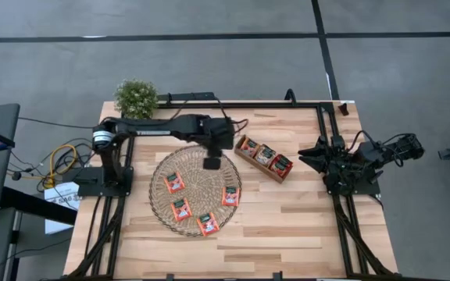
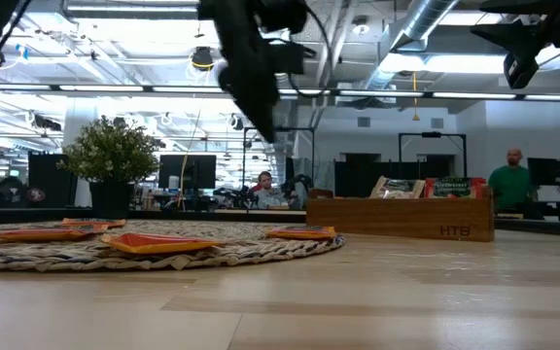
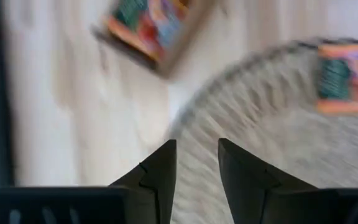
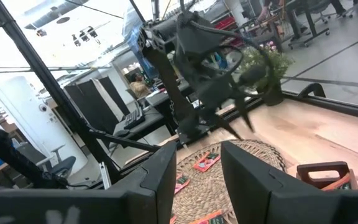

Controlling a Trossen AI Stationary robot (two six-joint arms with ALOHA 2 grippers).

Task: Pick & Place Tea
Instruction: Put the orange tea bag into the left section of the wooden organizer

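The left gripper [image 1: 212, 163] is being held above the round woven wicker mat [image 1: 162, 204], jaws narrowly parted and empty. Four red-orange square tea sachets [image 1: 174, 183] are being left lying on the mat, apart from the jaws. The right gripper [image 4: 197, 168] is being kept parked at the table's right edge, jaws parted, empty.

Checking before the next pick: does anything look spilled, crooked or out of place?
Nothing stands out. Four tea sachets lie flat and apart on the wicker mat, three more sit in the wooden tray. The left gripper hangs empty above the mat; the right gripper waits at the table's edge.
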